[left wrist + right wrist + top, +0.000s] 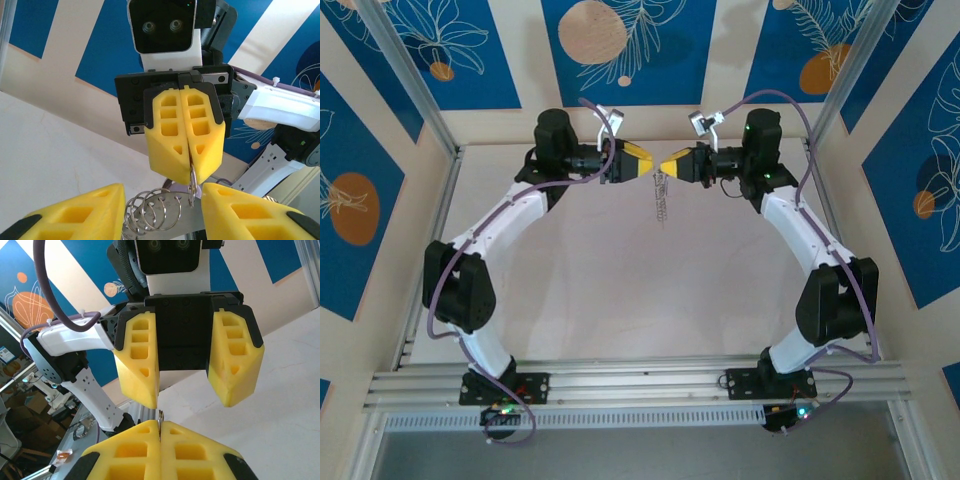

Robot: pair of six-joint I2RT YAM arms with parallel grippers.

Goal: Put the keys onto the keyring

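Observation:
My right gripper (190,172) is shut on the keyring (192,186), a thin silvery split ring whose edge pokes out between its yellow pads (160,424). Below the ring hang a flat metal strip (202,216) with punched holes and several wire loops (152,212). A pale lilac key head (181,188) peeks out behind the ring; its shaft is hidden. My left gripper (162,194) is open, a finger on either side of the loops and touching none. In the top view the two grippers (642,160) (668,165) face tip to tip, with the bundle (661,200) dangling below.
The grippers meet above the far middle of the white table (620,290). Aluminium posts (415,85) and blue patterned walls stand at the back and sides. An aluminium rail (640,380) at the near edge carries both arm bases.

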